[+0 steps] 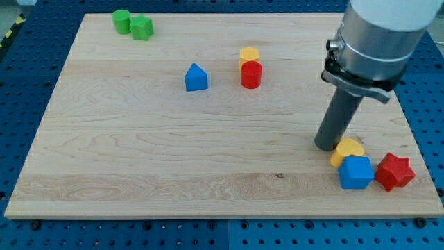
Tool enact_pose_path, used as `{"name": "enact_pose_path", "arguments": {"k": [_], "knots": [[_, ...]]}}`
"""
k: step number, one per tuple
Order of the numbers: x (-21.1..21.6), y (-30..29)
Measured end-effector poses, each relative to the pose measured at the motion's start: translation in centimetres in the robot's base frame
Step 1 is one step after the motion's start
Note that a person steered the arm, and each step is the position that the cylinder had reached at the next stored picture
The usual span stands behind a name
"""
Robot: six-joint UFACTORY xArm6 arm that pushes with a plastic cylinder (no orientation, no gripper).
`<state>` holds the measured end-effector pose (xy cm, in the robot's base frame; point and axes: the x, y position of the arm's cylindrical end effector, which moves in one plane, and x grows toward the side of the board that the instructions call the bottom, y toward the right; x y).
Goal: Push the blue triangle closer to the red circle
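Observation:
The blue triangle lies on the wooden board at the upper middle. The red circle stands a short way to its right, touching a yellow block just above it. My tip is at the view's right, far to the lower right of both. It rests just left of a yellow heart-shaped block.
Two green blocks sit together at the top left corner. A blue cube and a red star-shaped block lie at the lower right, next to the yellow heart. The arm's grey body hangs over the upper right.

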<state>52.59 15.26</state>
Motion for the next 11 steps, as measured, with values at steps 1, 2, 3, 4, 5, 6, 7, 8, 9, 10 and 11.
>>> {"name": "enact_pose_path", "arguments": {"k": [1,2,3,4,5,6,7,8,9,10,11], "knots": [[0.6,-5.2],[0.0,-12.5],[-5.1,-21.8],[-11.5,-31.2],[-14.6,-31.8],[-16.1,-27.2],[-15.9,-24.1],[-14.7,-22.0],[-12.8,-20.4],[-12.2,-17.1],[-11.9,-13.4]]}}
